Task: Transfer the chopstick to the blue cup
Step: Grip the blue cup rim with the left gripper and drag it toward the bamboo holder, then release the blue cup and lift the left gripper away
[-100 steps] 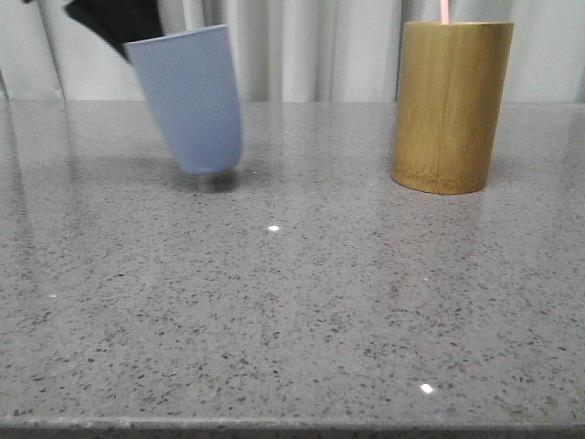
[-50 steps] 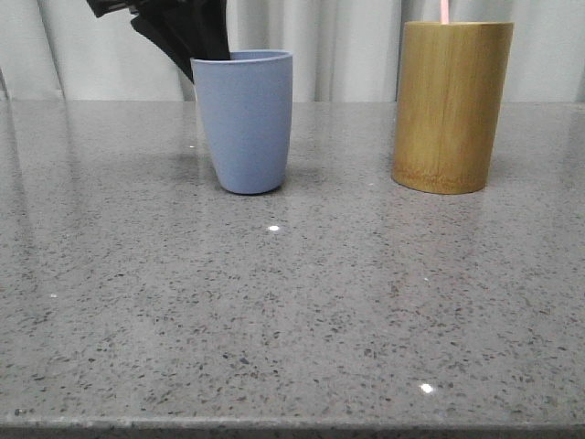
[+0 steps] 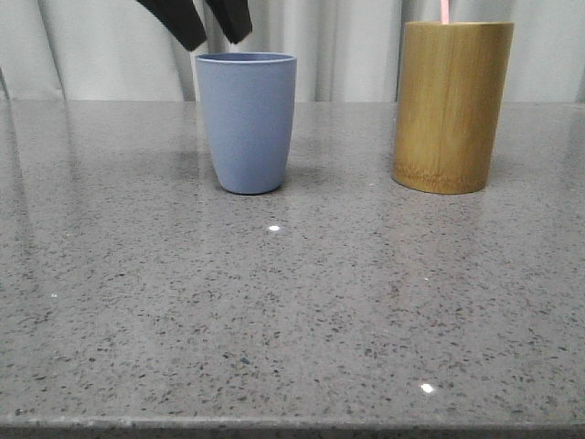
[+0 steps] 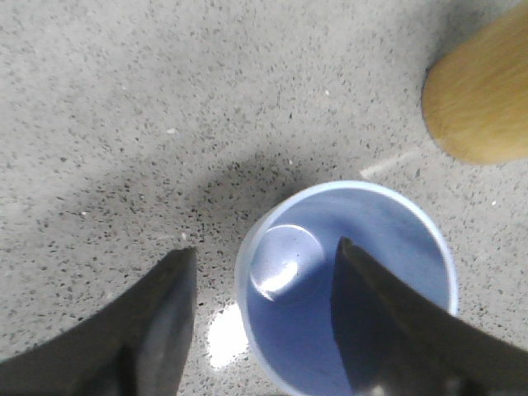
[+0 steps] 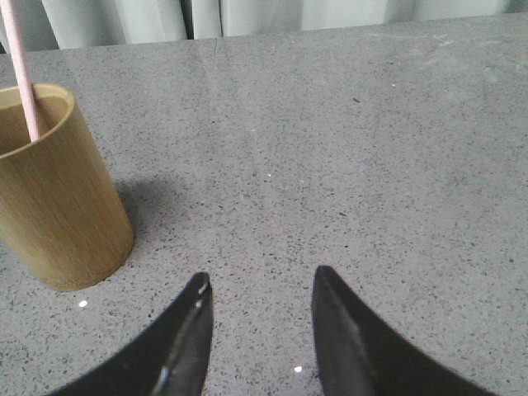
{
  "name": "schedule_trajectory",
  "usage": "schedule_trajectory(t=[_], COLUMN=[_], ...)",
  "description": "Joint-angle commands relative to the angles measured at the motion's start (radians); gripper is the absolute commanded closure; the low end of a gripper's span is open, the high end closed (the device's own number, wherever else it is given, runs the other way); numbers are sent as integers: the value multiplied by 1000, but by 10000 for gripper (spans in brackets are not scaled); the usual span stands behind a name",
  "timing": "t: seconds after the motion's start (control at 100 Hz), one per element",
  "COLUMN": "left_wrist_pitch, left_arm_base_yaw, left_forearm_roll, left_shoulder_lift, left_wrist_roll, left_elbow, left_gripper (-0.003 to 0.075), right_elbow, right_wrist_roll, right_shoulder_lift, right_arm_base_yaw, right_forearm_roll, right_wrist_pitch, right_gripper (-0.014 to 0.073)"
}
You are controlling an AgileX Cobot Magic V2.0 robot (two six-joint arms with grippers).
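Observation:
The blue cup (image 3: pixel 248 122) stands upright and empty on the grey table, left of centre. My left gripper (image 3: pixel 212 34) hangs open just above its rim, touching nothing; in the left wrist view (image 4: pixel 262 251) one finger hangs over the cup's mouth (image 4: pixel 371 247) and the other is outside the rim. A pale pink chopstick (image 3: pixel 444 10) sticks up out of the golden bamboo cylinder (image 3: pixel 451 106) at the right; it also shows in the right wrist view (image 5: pixel 22 78), inside the cylinder (image 5: pixel 58 206). My right gripper (image 5: pixel 258 279) is open and empty above bare table, beside the cylinder.
The speckled grey table (image 3: pixel 292 302) reaches to a front edge at the bottom of the front view. Pale curtains (image 3: pixel 347 46) hang behind the table.
The left gripper carried the tilted blue cup to the right, set it upright on the table, let go and rose above its rim. The bamboo cylinder has not moved.

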Motion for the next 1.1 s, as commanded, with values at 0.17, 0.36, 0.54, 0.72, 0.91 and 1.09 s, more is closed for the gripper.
schedule_trajectory(t=[0.17, 0.36, 0.54, 0.72, 0.91, 1.09], left_wrist_pitch=[-64, -71, -71, -117, -212, -292], left_arm_base_yaw=[6, 15, 15, 15, 15, 15], left_forearm_roll=[161, 184, 194, 198, 213, 225], left_shoulder_lift=[-187, -270, -317, -384, -505, -628], left_wrist_roll=[-91, -91, -93, -101, -124, -146], left_elbow=[-36, -36, -34, 70, 270, 453], left_gripper=[353, 354, 354, 354, 354, 354], right_elbow=[-56, -86, -106, -137, -173, -213], right_wrist_roll=[4, -13, -15, -15, -16, -19], right_shoulder_lift=[9, 15, 40, 81, 128, 168], right_arm_base_yaw=[-2, -2, 21, 73, 88, 92], right_forearm_roll=[-12, -12, -12, -12, -12, -12], right_wrist_pitch=[-46, -27, -11, 16, 30, 56], right_gripper=[283, 283, 283, 283, 283, 283])
